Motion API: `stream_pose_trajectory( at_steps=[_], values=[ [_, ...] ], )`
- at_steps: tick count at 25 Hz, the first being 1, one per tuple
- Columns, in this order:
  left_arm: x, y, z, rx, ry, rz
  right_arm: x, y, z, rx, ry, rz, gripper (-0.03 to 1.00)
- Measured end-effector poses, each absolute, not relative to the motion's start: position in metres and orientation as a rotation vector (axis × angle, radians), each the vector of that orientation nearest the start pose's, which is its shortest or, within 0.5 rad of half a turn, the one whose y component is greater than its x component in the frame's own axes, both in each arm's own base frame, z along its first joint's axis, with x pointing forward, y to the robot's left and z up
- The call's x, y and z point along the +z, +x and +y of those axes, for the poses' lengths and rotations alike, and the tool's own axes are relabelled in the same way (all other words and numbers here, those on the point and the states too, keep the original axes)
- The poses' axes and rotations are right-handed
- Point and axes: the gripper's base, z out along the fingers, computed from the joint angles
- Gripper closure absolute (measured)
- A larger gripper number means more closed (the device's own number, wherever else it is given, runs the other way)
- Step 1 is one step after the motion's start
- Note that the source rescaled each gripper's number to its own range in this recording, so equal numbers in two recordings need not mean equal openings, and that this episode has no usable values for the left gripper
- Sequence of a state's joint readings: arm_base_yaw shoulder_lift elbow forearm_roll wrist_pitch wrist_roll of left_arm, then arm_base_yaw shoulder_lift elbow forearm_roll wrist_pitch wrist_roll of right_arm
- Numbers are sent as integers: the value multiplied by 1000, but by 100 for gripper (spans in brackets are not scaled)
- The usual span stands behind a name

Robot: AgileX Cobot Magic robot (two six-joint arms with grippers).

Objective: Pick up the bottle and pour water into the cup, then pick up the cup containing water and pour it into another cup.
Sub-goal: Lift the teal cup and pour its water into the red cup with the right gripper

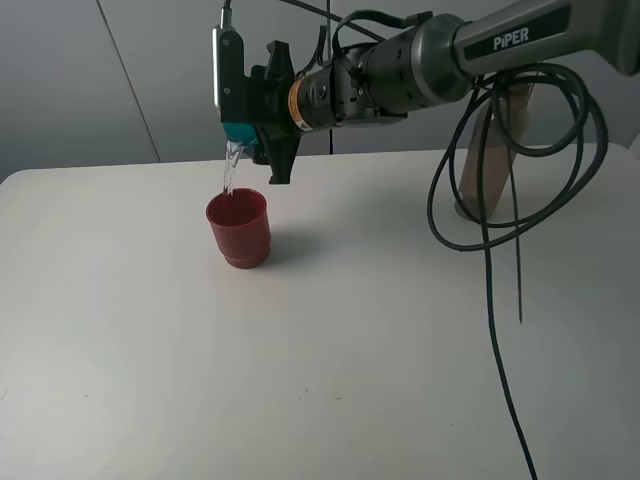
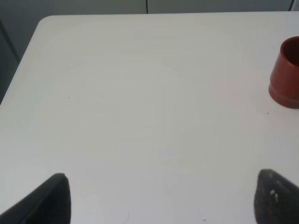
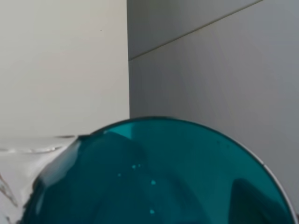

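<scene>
Overhead, the cup (image 1: 240, 134) is held tipped, long axis near level, mouth toward the left, above the red cup (image 1: 239, 228) (water (image 1: 230, 172) is seen falling in), clamped in the right pincer (image 1: 262, 110). The left pincer (image 2: 163, 199) is spread wide, empty, over the worktop (image 2: 140, 93).

Your high camera looks down over the counter (image 1: 300, 380). Your left wrist camera sits low above it, sharing the red cup (image 1: 239, 228). Your right wrist camera is hard against the teal cup (image 3: 154, 182).
</scene>
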State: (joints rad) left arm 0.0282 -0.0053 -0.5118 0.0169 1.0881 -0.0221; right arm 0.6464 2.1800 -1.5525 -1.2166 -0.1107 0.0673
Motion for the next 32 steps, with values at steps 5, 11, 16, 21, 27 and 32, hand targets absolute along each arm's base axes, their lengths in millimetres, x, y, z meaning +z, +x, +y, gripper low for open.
stream_pose_trajectory(
  at_steps=[5,11,16,21,27,32],
  values=[
    [278,-8,1,24,-53,2054,181,394,308,-243,-1686,1211,92],
    [278,-8,1,26,-50,2054,181,394,308,-286,-1729,1158,92],
    [278,-8,1,26,-50,2054,181,394,307,-332,-1773,1097,92],
    [278,-8,1,26,-50,2054,181,394,307,-372,-1812,1041,92],
    [278,-8,1,24,-53,2054,181,393,309,-409,-1852,979,92],
    [278,-8,1,24,-53,2054,181,389,314,-432,-1884,919,92]
  ],
)
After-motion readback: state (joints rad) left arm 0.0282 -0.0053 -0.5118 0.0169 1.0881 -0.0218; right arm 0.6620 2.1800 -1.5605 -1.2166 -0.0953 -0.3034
